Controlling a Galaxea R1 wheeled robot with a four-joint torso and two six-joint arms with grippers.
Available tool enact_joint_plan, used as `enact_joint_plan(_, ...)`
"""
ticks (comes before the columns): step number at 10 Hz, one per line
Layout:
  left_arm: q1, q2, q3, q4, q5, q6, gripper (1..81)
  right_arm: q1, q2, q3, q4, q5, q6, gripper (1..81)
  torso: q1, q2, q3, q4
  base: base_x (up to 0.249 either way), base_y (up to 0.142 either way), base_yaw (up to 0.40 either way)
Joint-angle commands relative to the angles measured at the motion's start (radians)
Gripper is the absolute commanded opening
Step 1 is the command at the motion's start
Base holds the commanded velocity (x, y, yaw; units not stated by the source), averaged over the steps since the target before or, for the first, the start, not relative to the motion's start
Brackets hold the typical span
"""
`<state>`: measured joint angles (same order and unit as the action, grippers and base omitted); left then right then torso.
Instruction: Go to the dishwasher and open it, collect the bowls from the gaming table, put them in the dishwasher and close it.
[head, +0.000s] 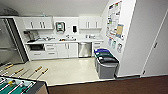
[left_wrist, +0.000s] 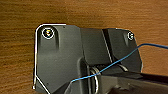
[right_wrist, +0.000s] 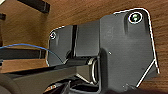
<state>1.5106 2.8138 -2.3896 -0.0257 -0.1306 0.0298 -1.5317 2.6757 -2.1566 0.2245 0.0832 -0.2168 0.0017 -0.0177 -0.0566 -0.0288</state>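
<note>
While rolling toward the dishwasher (head: 84, 49) at twelve o'clock — could clip the bins (head: 106, 63) at one o'clock; pincer state impossible to tell.

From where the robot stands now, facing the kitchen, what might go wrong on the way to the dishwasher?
1. The bins stand on the floor just right of the dishwasher; the base might brush them, and they may crowd the door when it opens.
2. The football table sits close at the near left, its rods pointing into the open floor; a left turn could clip them.
</note>
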Motion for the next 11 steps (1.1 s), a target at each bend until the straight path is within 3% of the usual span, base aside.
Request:
enact_joint_plan(1,-0.045,-0.013,0.009,0.004,0.049,0.004,81.1,0.049,-0.021,0.015,0.001,-0.059,0.001,81.1,0.0,0.0,0.0,0.0,0.251,0.0,0.0)
enact_joint_plan(11,-0.045,-0.014,0.009,0.004,0.034,0.004,81.1,0.049,-0.021,0.014,-0.002,-0.057,-0.001,81.1,0.0,0.0,0.0,0.0,0.264,0.0,0.0)
